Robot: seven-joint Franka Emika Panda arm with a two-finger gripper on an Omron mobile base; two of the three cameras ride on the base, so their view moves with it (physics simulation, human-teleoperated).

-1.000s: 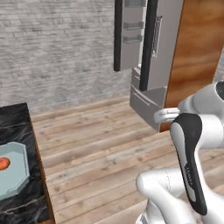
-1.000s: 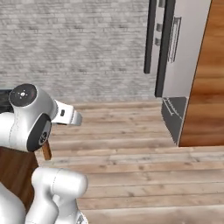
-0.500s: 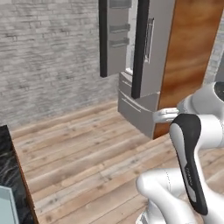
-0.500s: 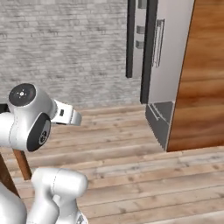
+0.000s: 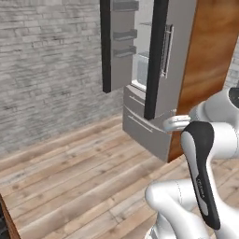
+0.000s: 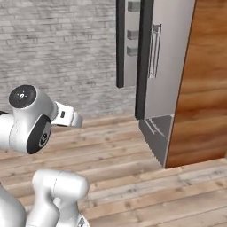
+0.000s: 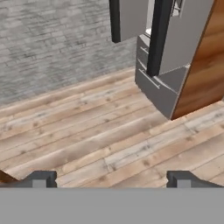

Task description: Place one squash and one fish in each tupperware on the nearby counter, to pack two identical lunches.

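A grey brick wall (image 5: 46,70) stands left of a tall steel refrigerator (image 5: 154,70), the landmark here. Its upper doors hang open and its bottom freezer drawer (image 5: 144,130) is closed. Wood-plank floor (image 5: 79,182) runs from the wall to the refrigerator's foot; a brown wooden panel (image 6: 199,80) stands just right of it. At the far lower left, well apart from the refrigerator, a sliver of the dark surface (image 5: 3,219) shows.

The tool (image 7: 109,179) is spread wide and empty, pointing at the floor left of the refrigerator.

No squash, fish or tupperware is visible, so I cannot tell where they are. Likely the round squash would roll and the fish be slippery; grasp each across its middle.
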